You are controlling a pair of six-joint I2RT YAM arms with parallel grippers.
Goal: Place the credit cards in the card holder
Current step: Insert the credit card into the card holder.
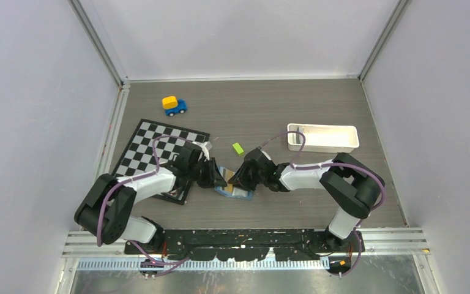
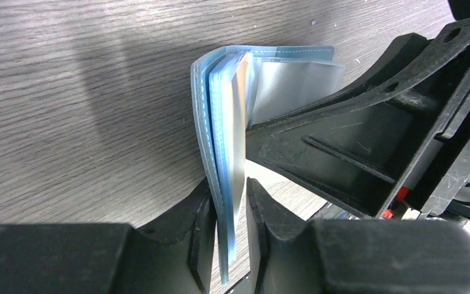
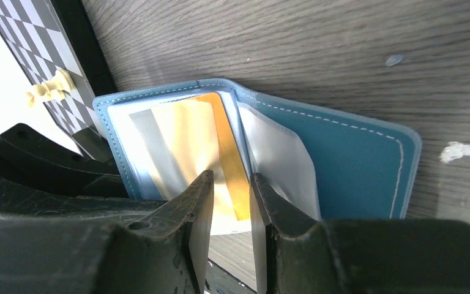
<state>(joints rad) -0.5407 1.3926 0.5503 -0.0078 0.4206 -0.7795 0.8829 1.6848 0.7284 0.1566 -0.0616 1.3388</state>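
Close to the arm bases, the two arms meet over the wallet, which sits open on the bench just right of the chessboard. From above, the arms hide most of it and neither grip can be read. The left wrist view fills that in. The left gripper is part open around the wallet's raised half, one finger beside the teal cover and the other beside the clear sleeves. That half stands on edge with its pages fanned, and a black finger of the other arm touches the sleeves from the right. The right wrist view best shows the card, tan-gold, lying inside a clear sleeve against the raised half, while the other cover lies flat on the bench. The right gripper has its fingers a narrow gap apart at the card's near edge; whether they pinch it I cannot tell. That view also catches a cream chess piece on the chessboard. Farther out lie a green block, a white tray and, at the back, a toy car.
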